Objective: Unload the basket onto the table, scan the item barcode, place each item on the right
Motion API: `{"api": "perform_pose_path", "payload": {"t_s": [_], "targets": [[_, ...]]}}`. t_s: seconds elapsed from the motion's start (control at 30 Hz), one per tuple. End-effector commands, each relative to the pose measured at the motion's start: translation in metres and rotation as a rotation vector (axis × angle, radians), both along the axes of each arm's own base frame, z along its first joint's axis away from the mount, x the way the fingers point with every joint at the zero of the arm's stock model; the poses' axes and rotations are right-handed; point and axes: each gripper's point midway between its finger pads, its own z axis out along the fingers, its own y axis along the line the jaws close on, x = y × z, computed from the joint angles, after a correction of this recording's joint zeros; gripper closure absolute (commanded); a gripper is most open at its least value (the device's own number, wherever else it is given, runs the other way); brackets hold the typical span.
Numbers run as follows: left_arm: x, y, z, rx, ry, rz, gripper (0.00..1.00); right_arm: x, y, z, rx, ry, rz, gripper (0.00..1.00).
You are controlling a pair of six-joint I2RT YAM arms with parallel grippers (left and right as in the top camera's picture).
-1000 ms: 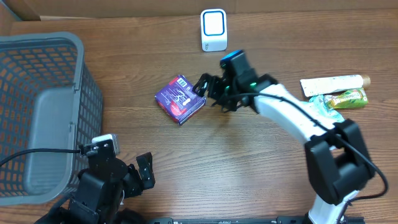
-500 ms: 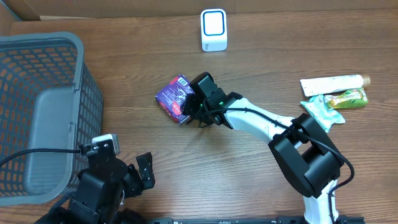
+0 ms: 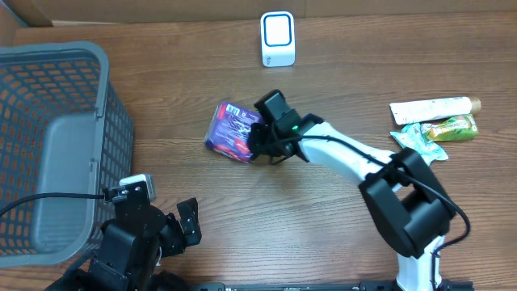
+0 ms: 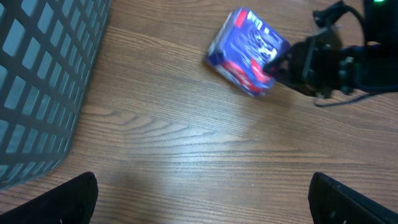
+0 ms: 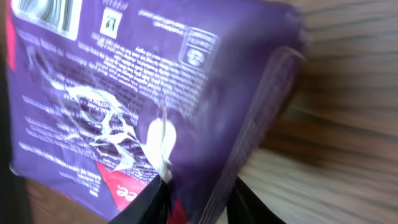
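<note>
The item is a purple packet (image 3: 231,129) with white print and a red patch, lying left of the table's middle. My right gripper (image 3: 260,142) is shut on its right edge and the packet stands tilted. In the right wrist view the packet (image 5: 143,93) fills the frame, with its edge pinched between my black fingers (image 5: 149,205). A barcode strip (image 5: 46,12) shows at its top left corner. The left wrist view shows the packet (image 4: 249,43) far ahead, held by the right gripper (image 4: 292,62). The white scanner (image 3: 277,39) stands at the back. My left gripper (image 4: 202,208) is open over bare wood.
A grey mesh basket (image 3: 56,145) fills the left side, close beside the left arm. A cream tube (image 3: 432,109), a green packet (image 3: 452,127) and a pale green pouch (image 3: 420,144) lie at the right edge. Cardboard runs along the back of the table.
My right gripper reached left to the purple packet and shut on its right edge. The packet tipped up and shifted slightly. The left arm stayed still.
</note>
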Motion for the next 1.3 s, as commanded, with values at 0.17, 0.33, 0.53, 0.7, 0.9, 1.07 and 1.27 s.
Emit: {"api": "perform_pose_path", "payload": {"t_s": [0.17, 0.33, 0.53, 0.7, 0.9, 1.07, 1.27], "targets": [[0.001, 0.0, 0.0, -0.007, -0.002, 0.014, 0.0, 0.003, -0.069, 0.069, -0.125, -0.199, 0.295, 0.55], [0.001, 0.0, 0.0, -0.007, -0.002, 0.014, 0.0, 0.008, -0.09, 0.077, -0.08, -0.153, 0.234, 0.39], [0.001, 0.0, 0.0, -0.007, -0.002, 0.014, 0.0, 0.006, -0.068, 0.076, 0.11, -0.023, 0.031, 0.19], [0.001, 0.0, 0.0, -0.007, -0.002, 0.014, 0.0, 0.001, -0.053, 0.059, 0.185, 0.027, -0.068, 0.01], [0.001, 0.0, 0.0, -0.007, -0.002, 0.014, 0.0, -0.013, -0.04, 0.041, 0.296, -0.002, 0.017, 0.08], [0.001, 0.0, 0.0, -0.007, -0.002, 0.014, 0.0, -0.014, -0.033, 0.032, 0.333, -0.055, 0.039, 0.12], [0.001, 0.0, 0.0, -0.007, -0.002, 0.014, 0.0, -0.018, -0.019, 0.011, 0.34, -0.031, 0.053, 0.14]]}}
